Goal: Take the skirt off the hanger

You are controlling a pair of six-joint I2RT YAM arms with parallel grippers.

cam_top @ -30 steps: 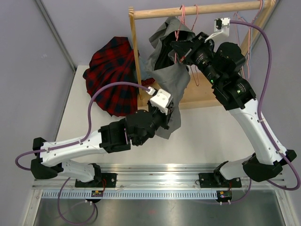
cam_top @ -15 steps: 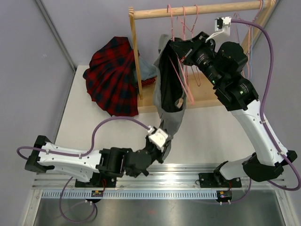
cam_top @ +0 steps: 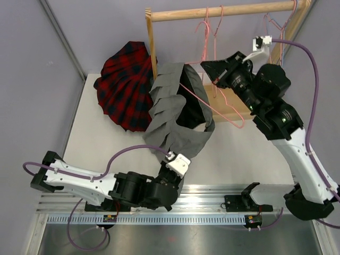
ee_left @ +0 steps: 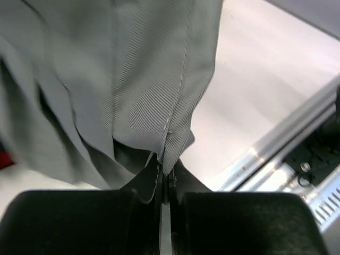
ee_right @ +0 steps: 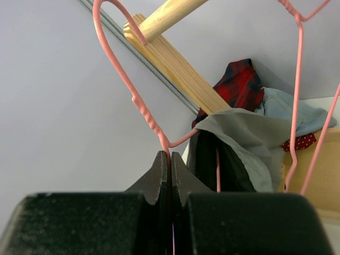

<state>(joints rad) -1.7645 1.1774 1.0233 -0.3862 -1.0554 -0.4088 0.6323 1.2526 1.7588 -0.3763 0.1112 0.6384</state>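
Observation:
The tartan skirt (cam_top: 125,87) lies in a heap on the table at the back left, on no hanger; it also shows in the right wrist view (ee_right: 241,79). My right gripper (cam_top: 205,66) (ee_right: 170,156) is shut on the neck of a pink wire hanger (cam_top: 234,121) (ee_right: 142,111), held off the rail. A grey pleated garment with dark lining (cam_top: 175,133) (ee_right: 239,133) still hangs around one arm of that hanger. My left gripper (cam_top: 171,158) (ee_left: 163,170) is shut on its hem (ee_left: 143,79), low near the front rail.
A wooden rail (cam_top: 223,10) on a post (cam_top: 153,58) carries more pink hangers (cam_top: 204,32) and a light blue one (cam_top: 281,40). The rack's wooden base (cam_top: 228,101) lies under the right gripper. A light blue garment (ee_right: 287,106) and a red dotted one (ee_right: 300,142) lie beside the post.
My left gripper pulled the grey garment's hem down toward the near edge, stretching it out. My right gripper carried the hanger rightward, and the garment slid along the wire.

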